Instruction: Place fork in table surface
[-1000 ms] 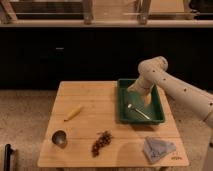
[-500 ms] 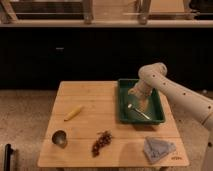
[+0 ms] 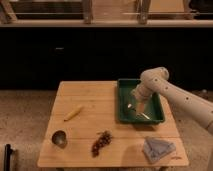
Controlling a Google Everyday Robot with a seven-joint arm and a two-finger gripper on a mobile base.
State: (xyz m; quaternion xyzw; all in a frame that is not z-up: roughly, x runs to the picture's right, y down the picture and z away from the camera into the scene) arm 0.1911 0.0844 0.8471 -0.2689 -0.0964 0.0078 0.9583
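The silver fork (image 3: pixel 139 113) lies inside the dark green tray (image 3: pixel 124 103) at the right of the light wooden table (image 3: pixel 90 125). My gripper (image 3: pixel 138 104) hangs from the white arm reaching in from the right and is low over the tray, right above the fork's middle. I cannot tell whether it touches the fork.
A yellow banana (image 3: pixel 73 113) lies on the left of the table. A small metal cup (image 3: pixel 59 138) stands at the front left. A bunch of dark grapes (image 3: pixel 101 142) lies at the front middle. A grey-blue cloth (image 3: pixel 158 148) lies at the front right.
The gripper has moved down into the tray, closer to the fork. The fork and the other things have not moved.
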